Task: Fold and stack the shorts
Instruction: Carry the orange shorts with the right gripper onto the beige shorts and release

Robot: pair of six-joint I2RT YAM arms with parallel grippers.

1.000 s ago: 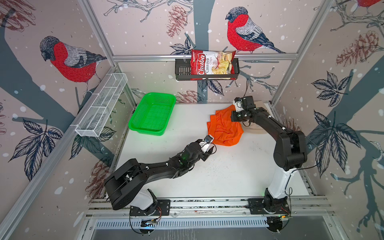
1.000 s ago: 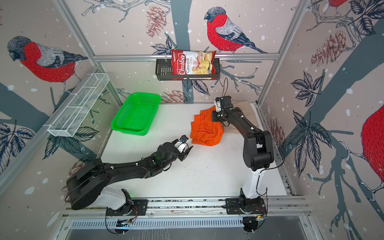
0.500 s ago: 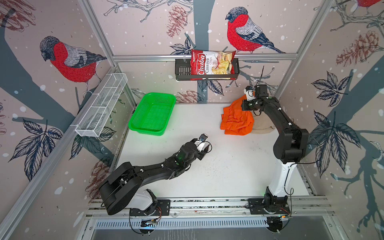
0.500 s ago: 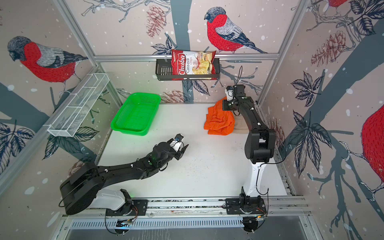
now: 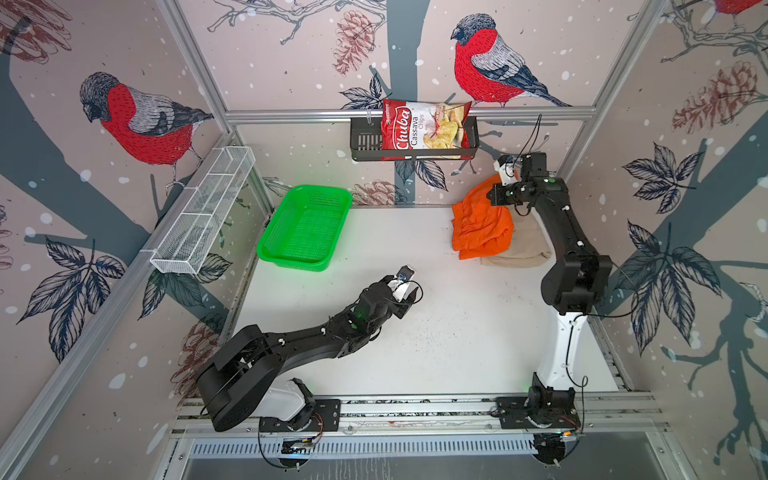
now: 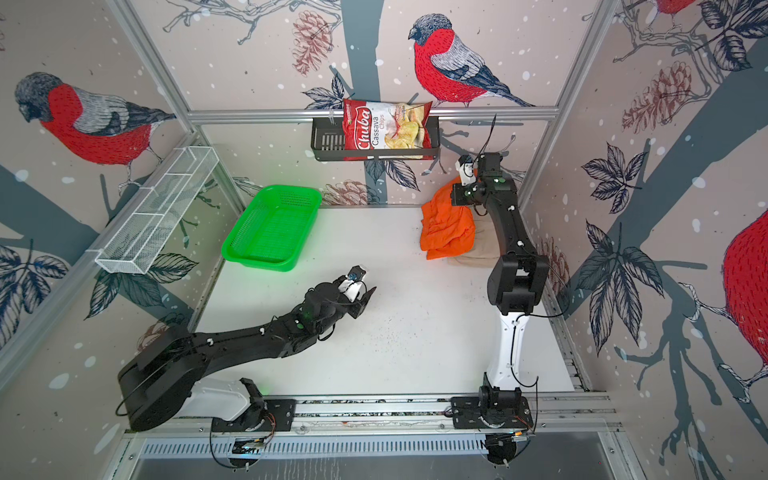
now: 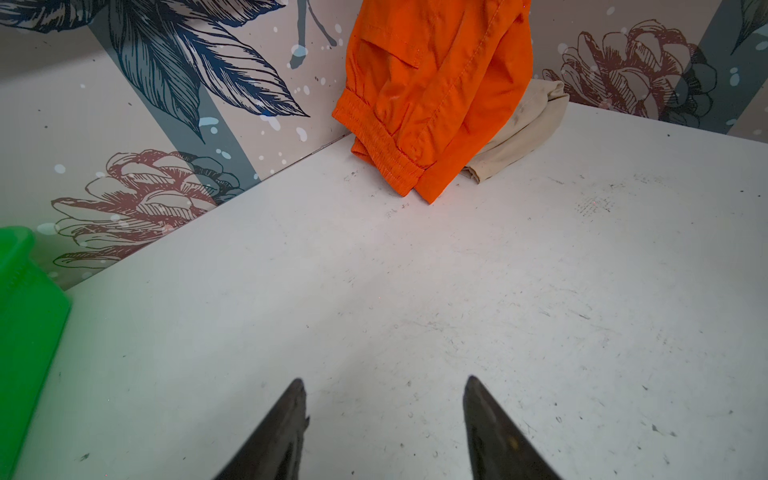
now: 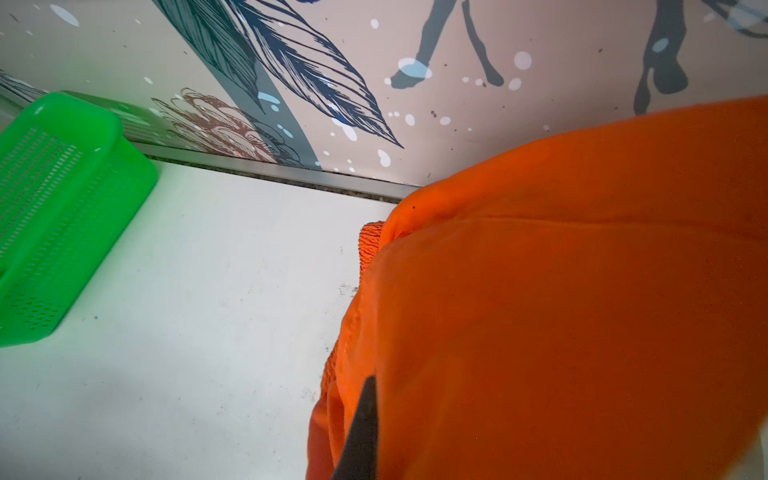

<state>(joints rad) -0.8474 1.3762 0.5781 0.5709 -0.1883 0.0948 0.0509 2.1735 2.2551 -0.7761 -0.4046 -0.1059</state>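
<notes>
The orange shorts [image 5: 482,226] hang bunched from my right gripper [image 5: 495,195], which is shut on their upper edge near the back right corner. Their lower part drapes onto the beige shorts [image 5: 519,249], which lie flat on the table beneath them and to their right. In the right wrist view the orange cloth [image 8: 561,291] fills the lower right of the frame, and one dark finger [image 8: 365,419] shows against it. My left gripper [image 5: 411,293] is open and empty, low over the middle of the table. In the left wrist view both pairs, orange [image 7: 432,83] and beige [image 7: 523,124], lie well ahead of it [image 7: 384,380].
A green mesh basket [image 5: 291,262] stands at the back left of the white table. On the back wall a black shelf [image 5: 365,145] holds a chips bag [image 5: 424,126]. A white wire rack [image 5: 199,216] is fixed to the left wall.
My right gripper has carried the orange shorts up and toward the back right corner, over the beige pair. My left gripper has barely moved.
</notes>
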